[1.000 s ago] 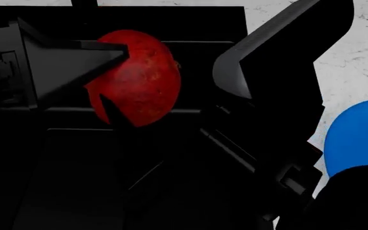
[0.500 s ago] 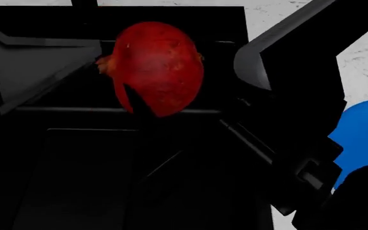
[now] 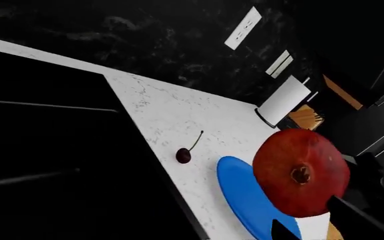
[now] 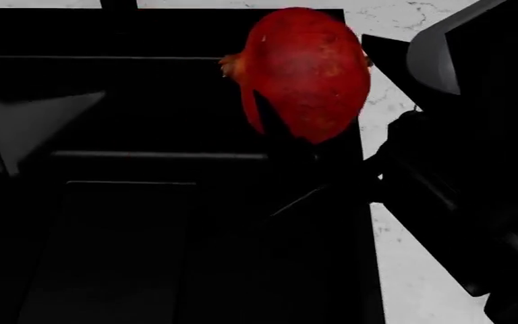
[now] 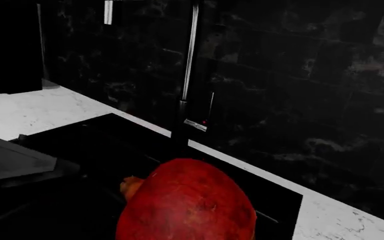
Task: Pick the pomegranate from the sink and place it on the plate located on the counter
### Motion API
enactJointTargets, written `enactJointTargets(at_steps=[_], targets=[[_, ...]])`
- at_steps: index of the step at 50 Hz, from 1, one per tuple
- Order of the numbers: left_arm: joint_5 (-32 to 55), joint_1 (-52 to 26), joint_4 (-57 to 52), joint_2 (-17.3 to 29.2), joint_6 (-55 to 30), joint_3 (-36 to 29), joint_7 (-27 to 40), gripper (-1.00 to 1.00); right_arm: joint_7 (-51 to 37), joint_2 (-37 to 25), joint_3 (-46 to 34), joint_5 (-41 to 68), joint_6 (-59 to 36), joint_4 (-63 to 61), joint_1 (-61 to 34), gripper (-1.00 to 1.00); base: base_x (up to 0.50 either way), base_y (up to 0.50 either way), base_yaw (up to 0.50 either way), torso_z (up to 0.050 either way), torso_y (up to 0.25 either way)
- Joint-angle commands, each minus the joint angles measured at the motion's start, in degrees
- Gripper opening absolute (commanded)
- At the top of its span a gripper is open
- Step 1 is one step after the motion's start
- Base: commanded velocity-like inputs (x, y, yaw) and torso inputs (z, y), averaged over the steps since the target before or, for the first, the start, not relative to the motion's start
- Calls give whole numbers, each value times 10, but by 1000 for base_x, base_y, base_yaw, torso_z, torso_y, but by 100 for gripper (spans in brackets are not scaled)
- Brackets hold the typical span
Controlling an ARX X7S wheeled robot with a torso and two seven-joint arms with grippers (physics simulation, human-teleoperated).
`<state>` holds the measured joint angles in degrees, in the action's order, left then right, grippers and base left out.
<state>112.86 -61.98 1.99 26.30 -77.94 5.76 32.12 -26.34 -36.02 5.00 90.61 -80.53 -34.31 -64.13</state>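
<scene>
The pomegranate [image 4: 309, 71] is off the sink [image 4: 151, 236] floor, held up over the sink's right rim, where the black basin meets the white counter [image 4: 394, 263]. The right gripper [image 4: 306, 125] is closed on the fruit: one dark finger [image 4: 272, 125] crosses the lower front of it and the right arm reaches in from the counter side of the sink. The fruit's small crown points left over the basin. The left gripper [image 4: 34, 128] shows as a grey wedge over the sink's left part, well apart from the fruit; I cannot tell whether its jaws are open or closed. In the left wrist view the blue plate [image 3: 242, 200] lies on the counter beside the sink, with a cherry [image 3: 183, 156] near the plate on the marble. A faucet [image 5: 192, 60] rises behind the sink's back rim
</scene>
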Motion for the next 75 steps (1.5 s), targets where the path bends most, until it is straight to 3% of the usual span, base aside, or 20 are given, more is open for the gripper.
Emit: enactJointTargets(at_steps=[1,17,26,43,75], targets=[[-118,32,-63,15,37,-10,-17,100,-132,-51,-22,106,-10,21,-36,-100,0,0,0,0,-10],[-181,39,-70,14,57,-21,-46,100,-323,-151,-95,256,50,1,-40,-100,0,0,0,0,-1],[-185,40,-77,15,66,-24,-13,100,-405,-225,-152,358,91,6,-72,-100,0,0,0,0,0],[-242,45,-126,18,81,-47,19,100,-438,-285,-167,359,93,20,-60,-100,0,0,0,0,-1],[-331,41,-124,23,109,-91,0,100,-443,-359,-131,294,123,67,43,-100,0,0,0,0,-1]])
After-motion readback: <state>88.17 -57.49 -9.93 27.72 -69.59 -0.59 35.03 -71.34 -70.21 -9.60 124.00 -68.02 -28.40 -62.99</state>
